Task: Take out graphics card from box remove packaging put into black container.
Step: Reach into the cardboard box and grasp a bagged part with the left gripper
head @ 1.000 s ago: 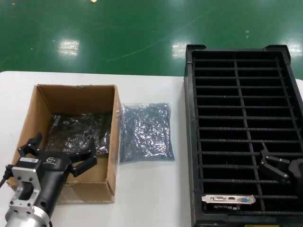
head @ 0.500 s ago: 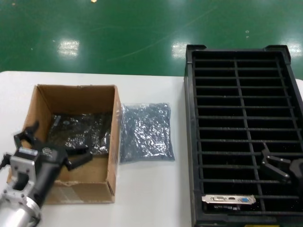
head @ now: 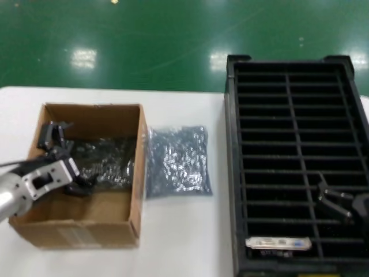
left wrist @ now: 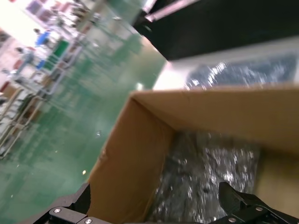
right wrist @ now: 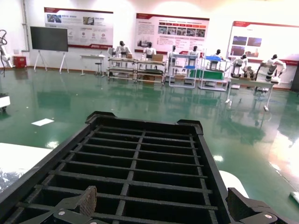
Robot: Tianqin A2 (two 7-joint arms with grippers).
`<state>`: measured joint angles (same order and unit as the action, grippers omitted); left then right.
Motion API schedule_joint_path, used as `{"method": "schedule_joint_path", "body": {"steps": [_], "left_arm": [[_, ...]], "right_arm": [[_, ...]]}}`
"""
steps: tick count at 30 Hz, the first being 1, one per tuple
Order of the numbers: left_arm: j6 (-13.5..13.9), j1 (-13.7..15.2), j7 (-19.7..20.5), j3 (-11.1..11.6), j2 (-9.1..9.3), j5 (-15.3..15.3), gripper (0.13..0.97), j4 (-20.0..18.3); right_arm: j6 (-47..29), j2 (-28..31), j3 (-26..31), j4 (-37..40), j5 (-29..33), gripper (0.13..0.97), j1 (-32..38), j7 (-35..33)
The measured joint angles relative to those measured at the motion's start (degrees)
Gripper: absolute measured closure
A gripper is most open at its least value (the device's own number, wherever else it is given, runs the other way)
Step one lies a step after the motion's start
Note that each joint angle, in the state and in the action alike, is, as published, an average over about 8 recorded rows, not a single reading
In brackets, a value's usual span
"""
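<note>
glossy green floor (head: 144, 40) with light glare, white table (head: 184, 231), wall posters (right wrist: 170, 31) behind workbenches (right wrist: 140, 65).

Colours I see across my workbench, from the head camera.
My brown cardboard box (head: 86, 222) holds a dark, silver-glinting bag (head: 106, 161); beside it lies a grey-blue shiny bag (head: 177, 163) on the white table (head: 184, 242). The black container (head: 294, 167) has a ribbed grid; the floor (head: 144, 40) is glossy green.

Bright overhead light; floor (head: 144, 40) glare; left wrist view blurred.
</note>
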<state>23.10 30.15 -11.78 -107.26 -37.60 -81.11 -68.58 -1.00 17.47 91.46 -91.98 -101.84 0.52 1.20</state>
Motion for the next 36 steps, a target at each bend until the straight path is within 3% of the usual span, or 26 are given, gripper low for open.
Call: {"method": "schedule_joint_path", "body": {"steps": [4, 8, 14, 21, 29, 36], "left_arm": [[4.80, 8.28, -4.50, -4.18, 0.72, 4.75, 0.132, 9.44], [9.19, 15.40, -11.73, -7.91, 2.52, 7.18, 0.132, 19.26], [11.62, 21.61, -22.19, -10.13, 6.01, 7.11, 0.138, 30.39], [10.21, 23.90, -30.47, -9.59, 9.35, 4.95, 0.175, 36.98], [6.36, 24.08, -39.33, -6.93, 12.12, 1.15, 0.210, 40.00], [4.80, 24.29, -46.43, -4.19, 13.56, -2.35, 0.330, 41.62]], "right_arm": [[0.00, 0.00, 0.00, 0.00, 0.00, 0.129, 0.00, 0.00], [0.00, 0.00, 0.00, 0.00, 0.00, 0.129, 0.00, 0.00], [0.00, 0.00, 0.00, 0.00, 0.00, 0.129, 0.00, 0.00], [0.00, 0.00, 0.00, 0.00, 0.00, 0.129, 0.00, 0.00], [0.00, 0.00, 0.00, 0.00, 0.00, 0.129, 0.00, 0.00], [0.00, 0.00, 0.00, 0.00, 0.00, 0.129, 0.00, 0.00]]}}
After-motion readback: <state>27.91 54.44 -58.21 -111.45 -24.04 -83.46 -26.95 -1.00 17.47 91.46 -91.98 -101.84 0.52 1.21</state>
